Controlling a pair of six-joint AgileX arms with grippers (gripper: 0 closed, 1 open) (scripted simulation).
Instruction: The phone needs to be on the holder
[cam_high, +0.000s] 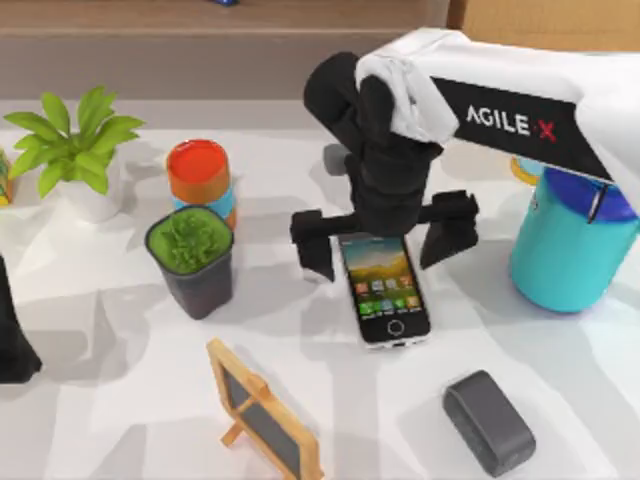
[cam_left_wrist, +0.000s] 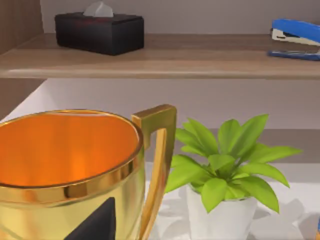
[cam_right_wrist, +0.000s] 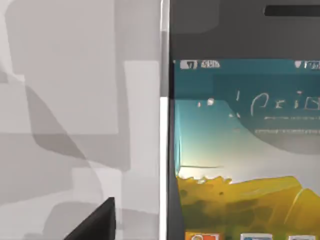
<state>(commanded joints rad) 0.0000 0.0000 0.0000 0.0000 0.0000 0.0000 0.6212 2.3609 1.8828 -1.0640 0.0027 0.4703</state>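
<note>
Left arm (cam_high: 12, 330) parked at the table's left edge, grip state can't tell; right gripper (cam_high: 385, 240) spread wide open directly over the top end of the slim black white-rimmed phone (cam_high: 388, 292), lying flat screen-up mid-table, dark grey rounded block (cam_high: 489, 421) near its lower right.

My black right end effector (cam_high: 382, 248) hangs over the black, white-rimmed phone (cam_high: 385, 288), its screen teal and yellow.

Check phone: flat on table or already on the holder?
Flat on the table, screen up and lit. The phone lies below the right gripper, whose jaws stand open either side of its top end. Not on any holder.
</note>
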